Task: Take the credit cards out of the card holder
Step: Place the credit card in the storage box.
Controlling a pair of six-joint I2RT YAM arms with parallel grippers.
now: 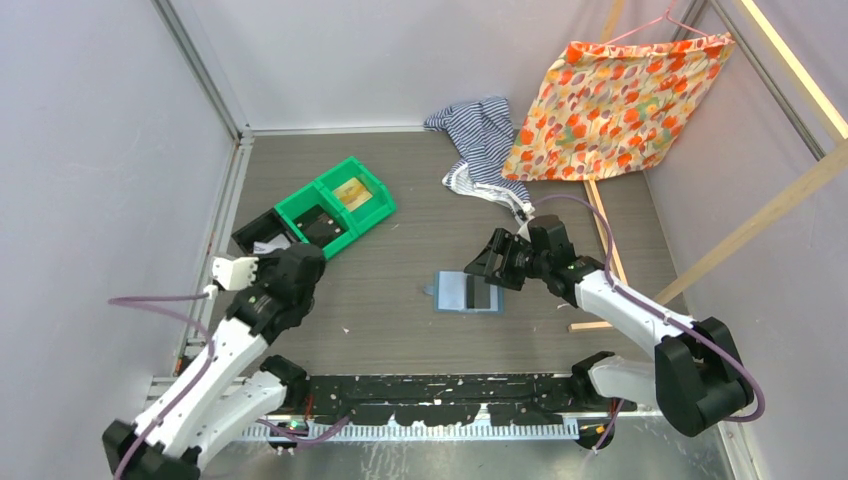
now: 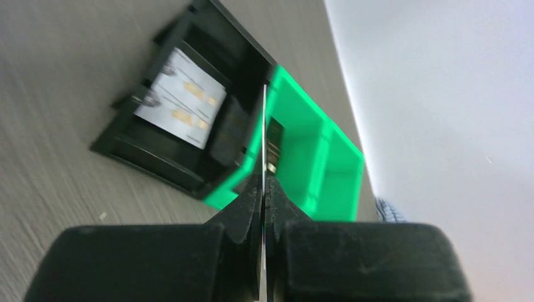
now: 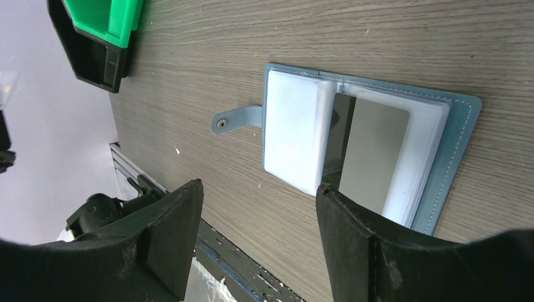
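The slate-blue card holder [image 1: 455, 292] lies open on the table, its snap strap pointing left. A dark credit card [image 3: 371, 154] sits in its right panel, also visible from above [image 1: 481, 294]. My right gripper [image 3: 258, 189] hovers above the holder, open with nothing between its fingers; from above it [image 1: 480, 272] hangs over the holder's right part. My left gripper [image 2: 264, 189] is shut on a thin credit card [image 2: 264, 119] seen edge-on. It is raised near the bins [image 1: 305, 262].
A green two-compartment bin [image 1: 375, 205] at the back left holds a gold card [image 1: 352, 192] and a dark one [image 1: 322, 226]. Beside it, a black bin [image 2: 126, 141] holds a silver card [image 2: 179, 100]. Striped cloth [image 1: 480, 135], floral cloth [image 1: 620, 100] and wooden rods [image 1: 600, 225] are at the back right.
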